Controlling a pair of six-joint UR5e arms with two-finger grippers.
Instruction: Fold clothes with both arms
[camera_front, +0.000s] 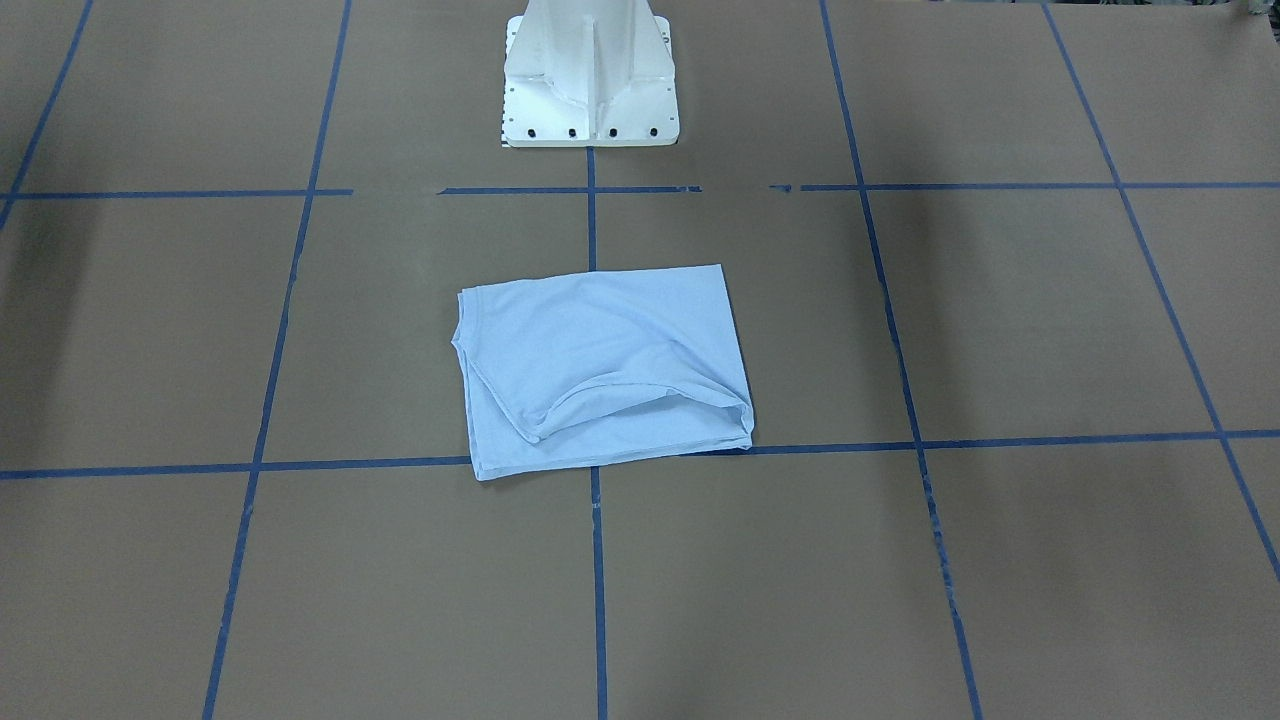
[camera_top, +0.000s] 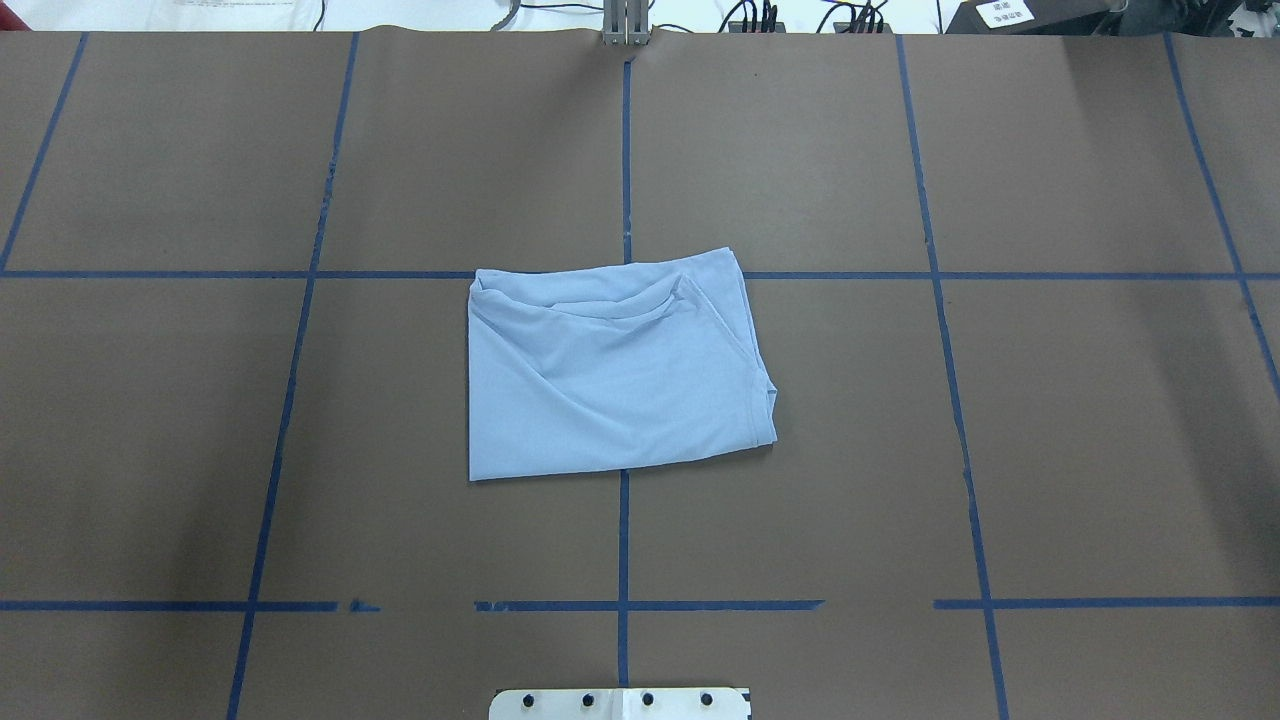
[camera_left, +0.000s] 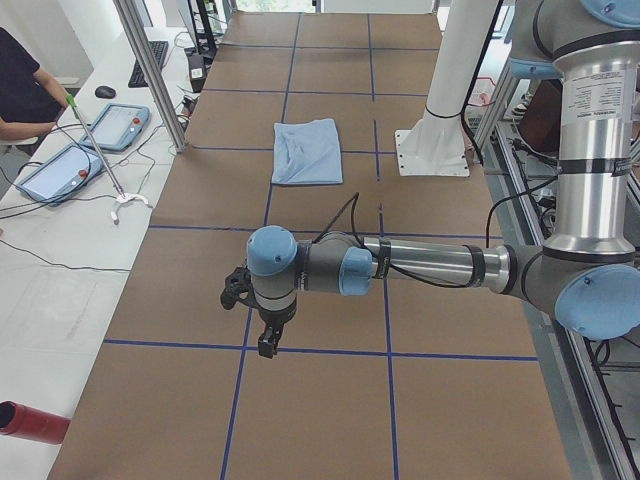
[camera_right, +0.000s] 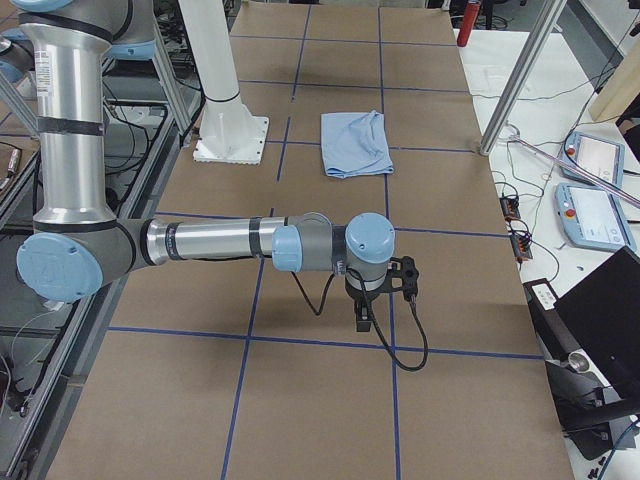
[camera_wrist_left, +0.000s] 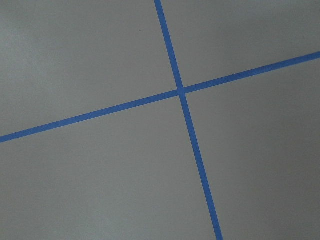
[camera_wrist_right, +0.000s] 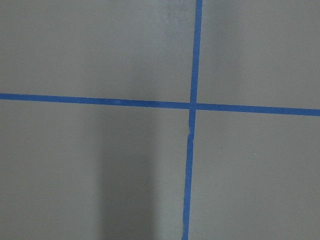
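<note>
Near the middle of the worktop (camera_front: 1000, 320), just in front of the white pedestal (camera_front: 590, 80), the pale blue T-shirt (camera_front: 600, 370) is lying folded into a rough rectangle. It is covering a crossing of the blue tape lines (camera_top: 935, 275), and a curved, rumpled fold is showing on its top layer. Toward the worktop's end on the robot's left, the left arm (camera_left: 420, 265) is reaching out low and level. Its jaws are pointing down over the brown surface, well apart from the shirt. The right arm (camera_right: 210, 240) is posing likewise at the opposite end. Both wrist cameras are looking down on a tape crossing. I am seeing the jaws only in the side views, so I cannot tell whether either pair is apart or together.
</note>
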